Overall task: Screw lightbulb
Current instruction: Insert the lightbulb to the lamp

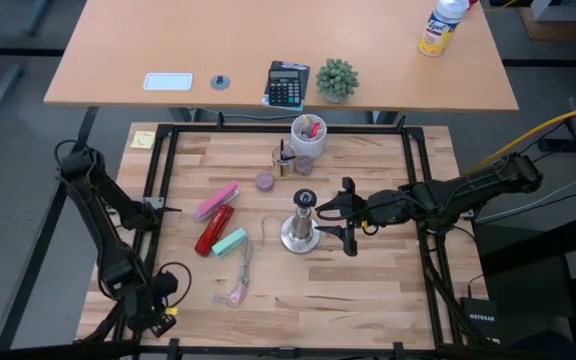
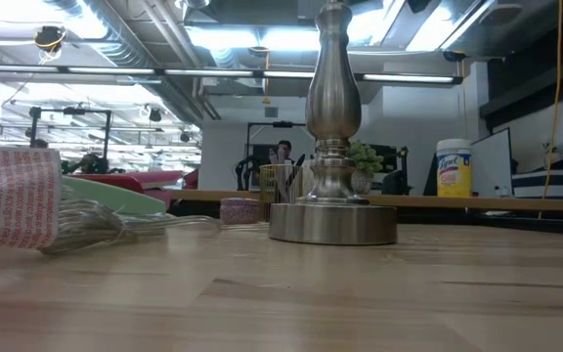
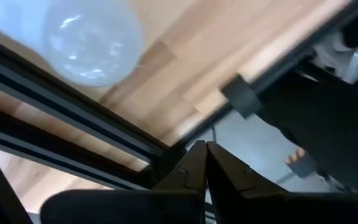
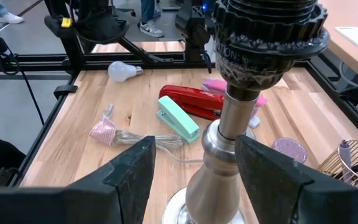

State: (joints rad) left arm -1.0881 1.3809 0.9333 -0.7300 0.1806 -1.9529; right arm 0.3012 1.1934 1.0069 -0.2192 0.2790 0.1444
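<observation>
Just to the right of the metal socket stand mid-desk, the right gripper is sitting with fingers apart, tips just short of the stand's stem, not touching it. Left gripper is parking at the desk's near-left corner, fingers pressed together, gripping nothing. The lightbulb is lying on its side on the desk by that corner, right beside the left gripper, well apart from the stand. Red stapler and mint stapler are lying between them.
</observation>
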